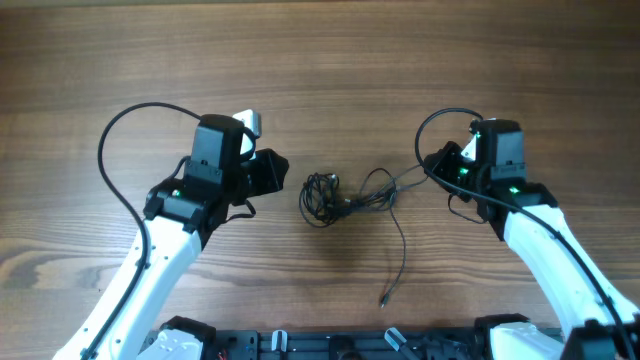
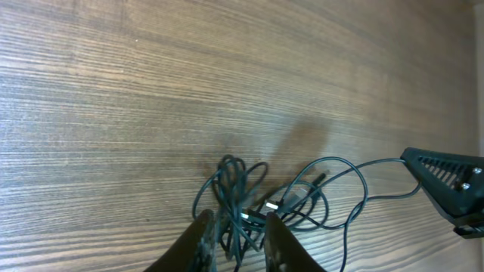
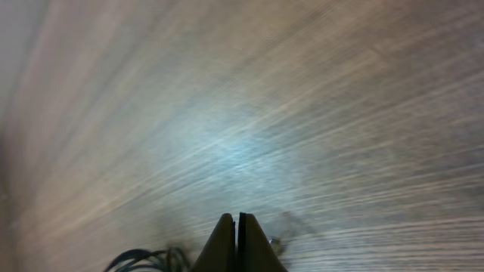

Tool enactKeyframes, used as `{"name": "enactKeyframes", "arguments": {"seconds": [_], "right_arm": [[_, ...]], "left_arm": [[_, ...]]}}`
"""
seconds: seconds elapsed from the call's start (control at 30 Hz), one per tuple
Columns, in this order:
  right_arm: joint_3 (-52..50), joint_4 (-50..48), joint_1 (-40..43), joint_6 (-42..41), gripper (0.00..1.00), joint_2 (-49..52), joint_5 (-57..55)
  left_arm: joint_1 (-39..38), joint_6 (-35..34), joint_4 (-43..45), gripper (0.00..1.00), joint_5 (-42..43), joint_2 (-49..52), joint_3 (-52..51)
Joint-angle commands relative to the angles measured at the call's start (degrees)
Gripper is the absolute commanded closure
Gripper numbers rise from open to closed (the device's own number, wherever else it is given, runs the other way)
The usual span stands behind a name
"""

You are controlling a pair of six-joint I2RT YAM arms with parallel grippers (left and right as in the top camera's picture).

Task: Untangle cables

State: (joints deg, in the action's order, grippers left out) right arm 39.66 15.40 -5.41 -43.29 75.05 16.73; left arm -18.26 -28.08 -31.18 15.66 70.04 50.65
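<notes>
Centrally, cables [image 1: 330, 195] thin, black, knotted; left tool [image 2: 238, 221] slightly apart, empty; right tool [image 3: 237, 221] clamps strand.

The white-and-black left arm [image 1: 160, 250] reaches in from 7 o'clock, wrist bent. Its black two-finger left gripper [image 2: 236, 223] aims toward 3 o'clock, fingers parted by a narrow gap. The matching right arm [image 1: 545, 235] comes in from 5 o'clock. Its black right gripper [image 3: 236, 221] faces 9 o'clock, fingers pressed flush, pinching a thin black cable [image 2: 382, 161].
</notes>
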Motion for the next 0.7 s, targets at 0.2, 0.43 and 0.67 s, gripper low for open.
{"name": "enactKeyframes", "arguments": {"seconds": [0.2,0.43,0.67], "right_arm": [[1.27,16.06,0.35,1.86,0.50,-5.09,-9.73],[1.25,17.70,0.35,9.05,0.36,-5.09,0.48],[1.20,17.68,0.35,8.98,0.36,-5.09,0.22]], "left_arm": [[0.00,0.66,-4.46,0.56,2.23,6.84,0.02],[-3.41,0.68,0.68,0.59,12.48,20.74,0.02],[-10.14,0.66,4.87,0.60,13.73,23.41,0.02]]}}
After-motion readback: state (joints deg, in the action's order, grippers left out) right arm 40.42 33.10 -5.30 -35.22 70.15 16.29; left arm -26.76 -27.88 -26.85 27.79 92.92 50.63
